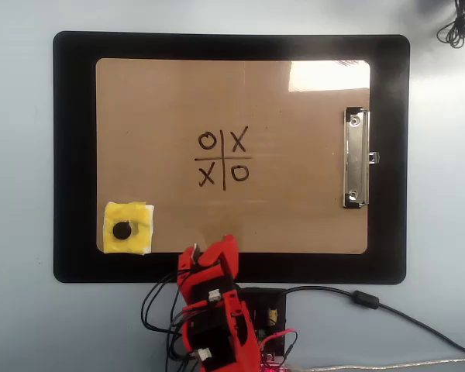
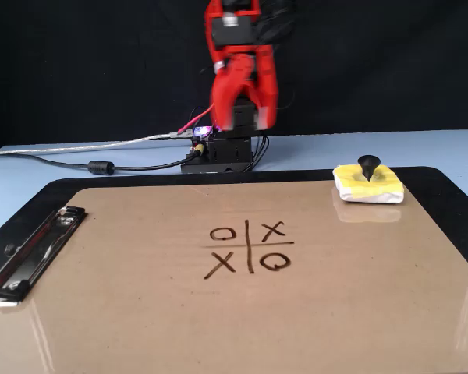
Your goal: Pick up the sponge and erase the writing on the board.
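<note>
We see the red gripper (image 1: 209, 258) raised over the board's (image 1: 294, 209) near edge, its jaws too blurred to tell whether wide or narrow. The sponge (image 1: 127, 229) lies on the board's corner, to the gripper's left in the overhead view, apart. The writing (image 2: 249, 247) sits mid-board.

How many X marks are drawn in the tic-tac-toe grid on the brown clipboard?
2. In the overhead view, one X sits upper right of the small dark hand-drawn grid, the other X lower left. None looks hidden.
</note>
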Robot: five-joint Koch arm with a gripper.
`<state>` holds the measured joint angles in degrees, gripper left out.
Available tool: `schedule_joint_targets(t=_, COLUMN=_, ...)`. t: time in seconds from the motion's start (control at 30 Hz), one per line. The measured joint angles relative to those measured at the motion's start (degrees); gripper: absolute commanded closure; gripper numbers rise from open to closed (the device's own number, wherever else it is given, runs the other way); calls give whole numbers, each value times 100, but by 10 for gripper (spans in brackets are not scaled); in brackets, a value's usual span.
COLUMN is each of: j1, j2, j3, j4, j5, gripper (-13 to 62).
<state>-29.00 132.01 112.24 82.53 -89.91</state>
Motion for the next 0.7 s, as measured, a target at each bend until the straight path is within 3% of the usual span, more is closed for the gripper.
schedule_joint_targets(t=0.17, j1=-2461, j2=0, j3=1046, j4=-2602, j5=-2013, gripper=158)
schedule_joint_targets(t=0.37, j1=-3094, j2=-26, j3=2769, j4=-5818, j5=-1854, gripper=158)
schedule_joint_targets(t=0.7, j1=-3234, j2=-1046, j3=3015, j4=-7093, j5=-554, gripper=158)
